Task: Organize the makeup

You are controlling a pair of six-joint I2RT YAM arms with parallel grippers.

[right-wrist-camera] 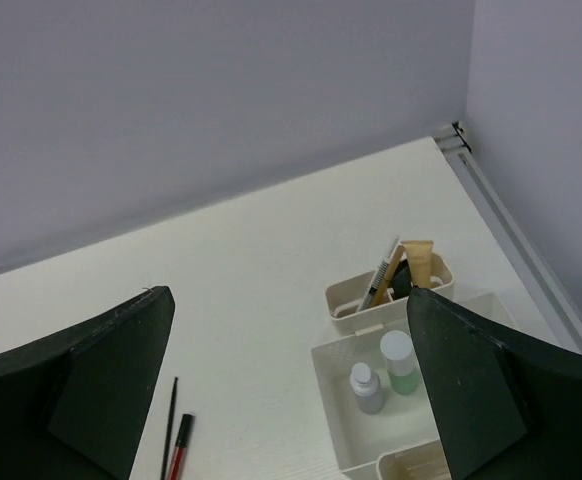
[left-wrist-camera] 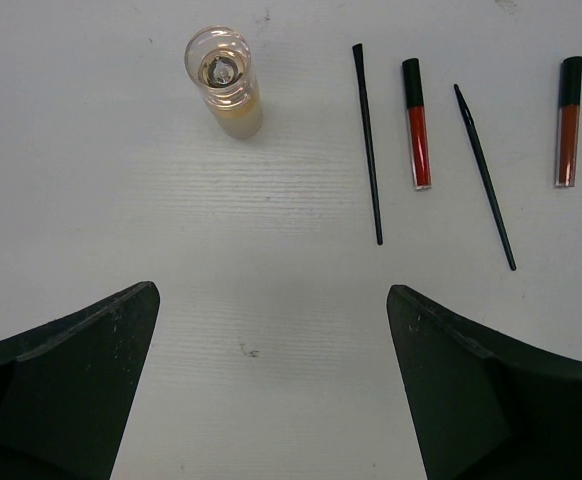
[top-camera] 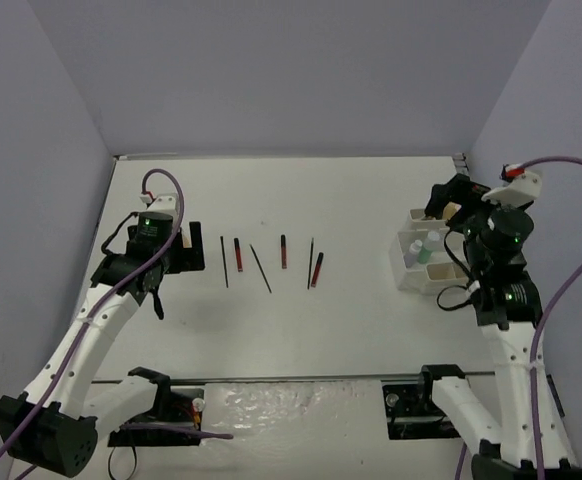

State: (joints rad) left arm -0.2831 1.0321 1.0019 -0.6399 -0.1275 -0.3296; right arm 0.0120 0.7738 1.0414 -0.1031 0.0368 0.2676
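Left pincer (left-wrist-camera: 271, 290) hangs released and empty just short of the beige bottle (left-wrist-camera: 226, 85), upright on the bench (left-wrist-camera: 271, 220) beside loose sticks (left-wrist-camera: 368, 140). Right pincer (right-wrist-camera: 289, 292), likewise released, hovers over the tray (right-wrist-camera: 321, 380) holding two bottles (right-wrist-camera: 366, 388). Sorting looks partway; next, I'd guess, grasp that bottle squarely.

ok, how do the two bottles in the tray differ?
The green bottle has a broad white cap; the grey bottle has a narrower cap. The green bottle looks taller and wider than the grey bottle. Both stand upright, side by side in one compartment of the tray.
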